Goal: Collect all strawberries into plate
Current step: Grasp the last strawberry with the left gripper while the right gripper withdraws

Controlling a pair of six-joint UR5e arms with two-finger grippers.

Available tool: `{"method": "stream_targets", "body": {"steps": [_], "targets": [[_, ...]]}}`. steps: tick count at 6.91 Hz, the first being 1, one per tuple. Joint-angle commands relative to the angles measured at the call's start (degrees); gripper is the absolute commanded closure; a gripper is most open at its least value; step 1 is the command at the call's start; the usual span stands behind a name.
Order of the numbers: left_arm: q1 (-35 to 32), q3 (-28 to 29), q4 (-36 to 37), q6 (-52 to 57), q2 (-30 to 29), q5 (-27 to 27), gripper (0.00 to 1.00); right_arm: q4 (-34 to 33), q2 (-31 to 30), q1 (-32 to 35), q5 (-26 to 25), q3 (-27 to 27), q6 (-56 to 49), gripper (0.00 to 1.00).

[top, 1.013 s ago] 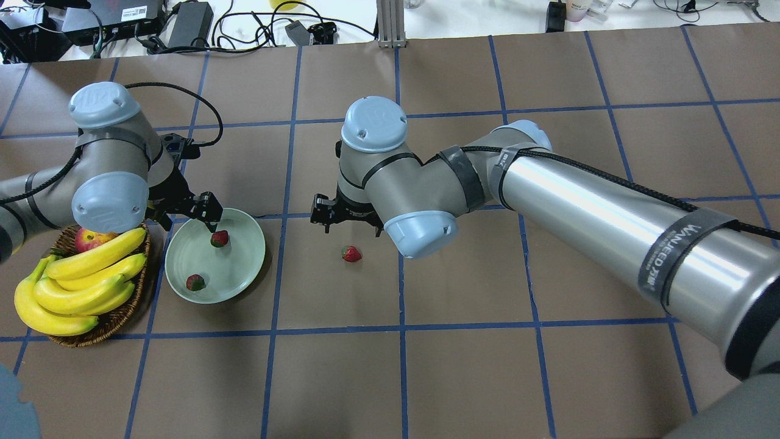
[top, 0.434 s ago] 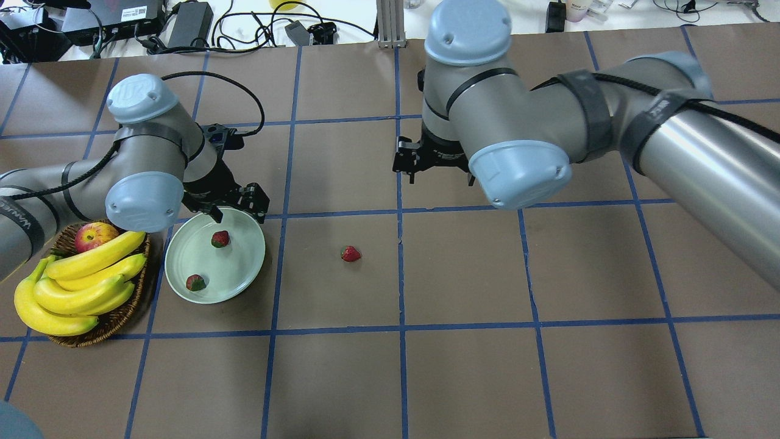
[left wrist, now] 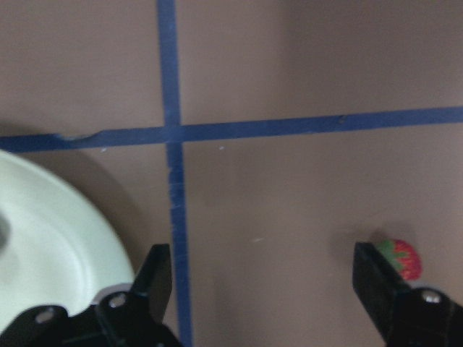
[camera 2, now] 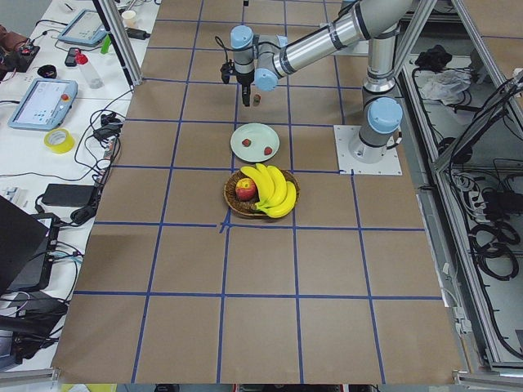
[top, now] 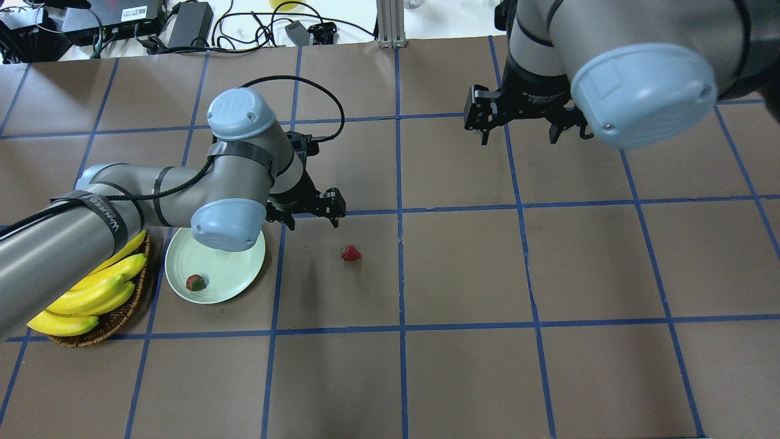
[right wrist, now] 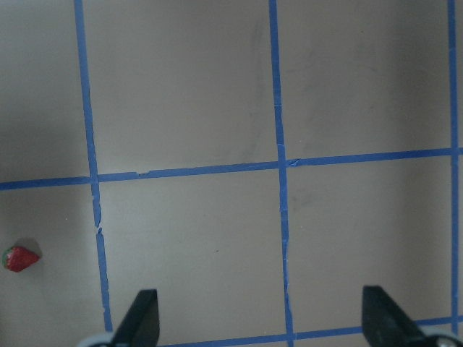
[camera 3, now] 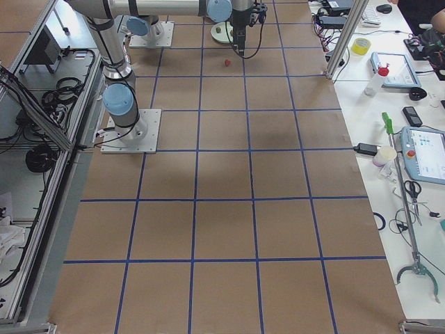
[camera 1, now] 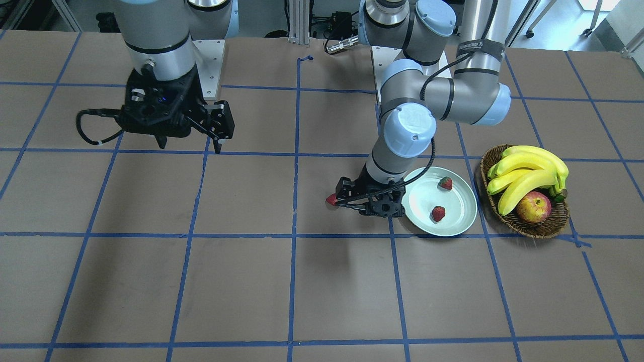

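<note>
Two strawberries (camera 1: 438, 213) on plate (camera 1: 417, 201) | third strawberry (top: 350, 253) on table (top: 463, 274) | left end effector (top: 312, 222) spread | right end effector (top: 519, 137) spread

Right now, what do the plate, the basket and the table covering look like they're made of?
Plate: glazed ceramic or smooth plastic, pale mint, soft sheen; can't tell which. Basket: brown woven wicker, matte, weave showing at its rim. Table covering: likely matte brown paper, gridded with blue tape.
</note>
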Motion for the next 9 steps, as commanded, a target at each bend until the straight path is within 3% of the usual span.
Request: {"method": "stream_targets", "body": {"steps": [1,3,4,7,9], "targets": [[-4.9,-0.23,2.32,-6.66,-2.84,-0.08,0.1,2.03,-0.5,-1.32,0.58,-3.65,-2.03,0.0],[-5.97,-0.49,2.41,-6.93,-4.87,-0.25,0.1,1.49,-1.55,-1.23,0.41,-3.56,-5.99,0.0],[-6.23,-0.67,2.41,-6.15,-5.4,0.45,0.24,1.32,-1.64,-1.23,0.49,-2.87,-6.0,0.0],[-6.24,-0.76,2.41,-6.06,-6.1,0.72,0.45,0.61,-1.64,-1.23,0.67,-1.89,-6.26,0.0],[-6.24,-0.4,2.41,-5.88,-5.67,0.72,0.85,0.52,-1.64,-1.06,0.76,-1.89,-6.35,0.0]]}}
